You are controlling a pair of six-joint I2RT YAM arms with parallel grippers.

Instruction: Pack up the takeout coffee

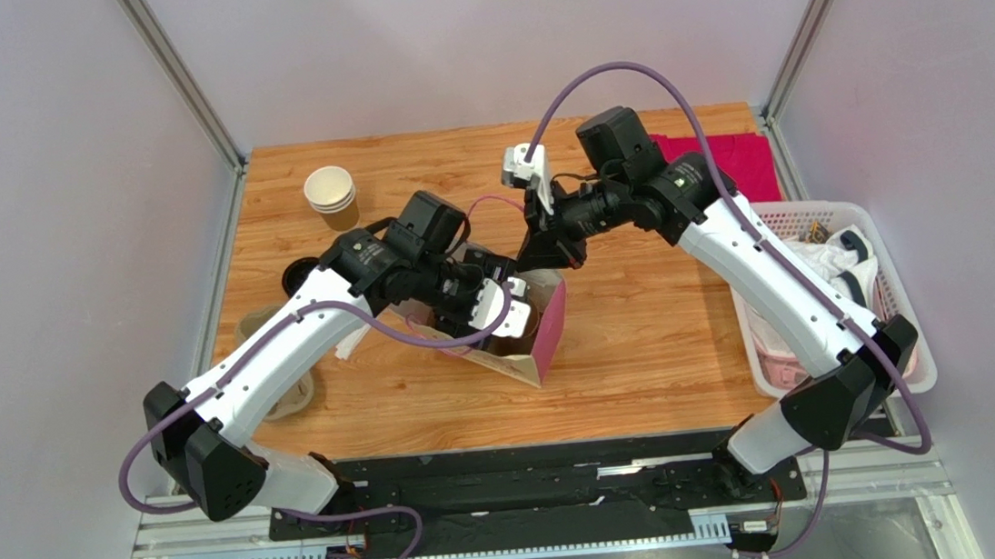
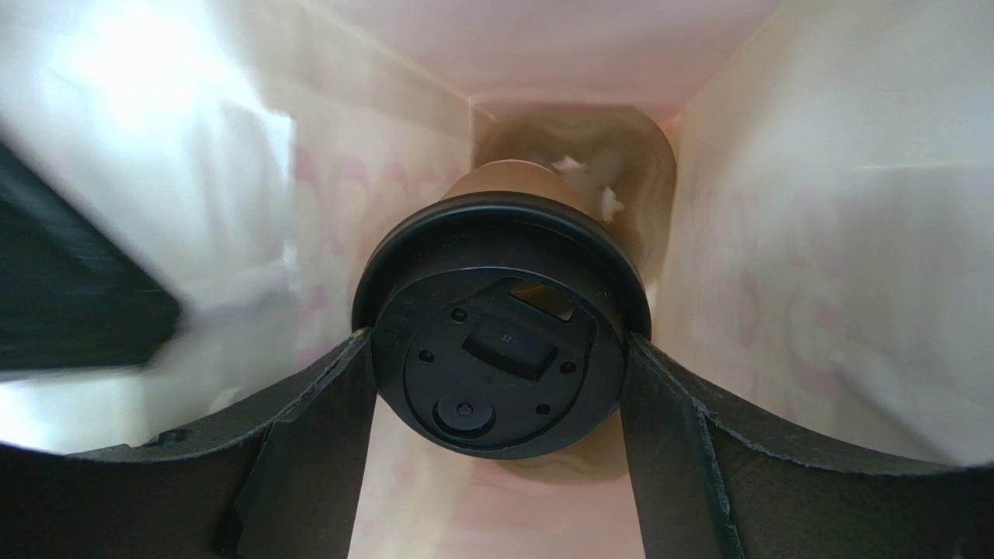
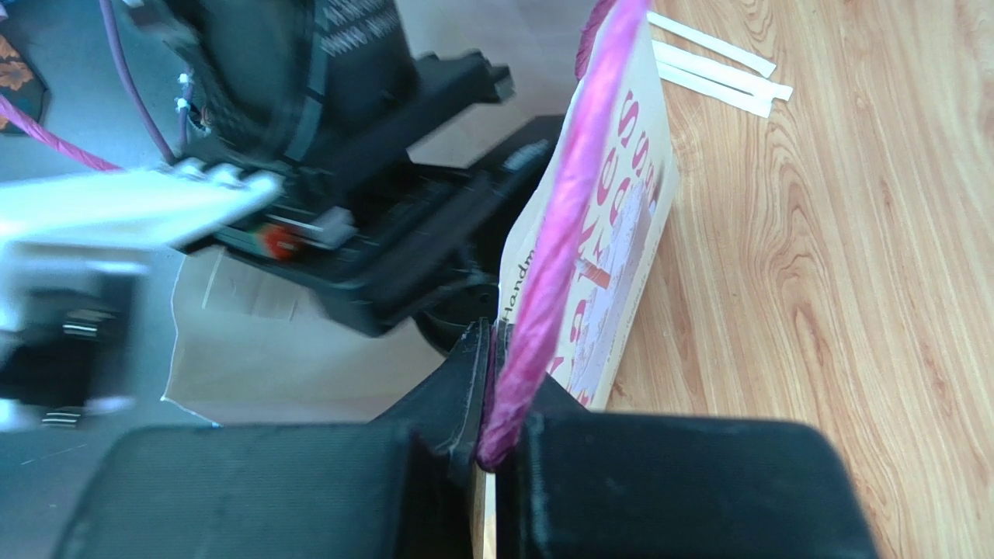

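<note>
Left wrist: left jaws around black-lidded takeout coffee (image 2: 502, 338); right jaws tight on pink handle (image 3: 566, 233).

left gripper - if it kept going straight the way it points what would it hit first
The left gripper holds the cup inside the bag. Straight on, the cup would probably press into the cup carrier at the bag's bottom first, though depth is unclear.

Bright, even overhead light; blown-out glare inside the bag (image 2: 152, 105), soft blur at wrist-view edges
</note>
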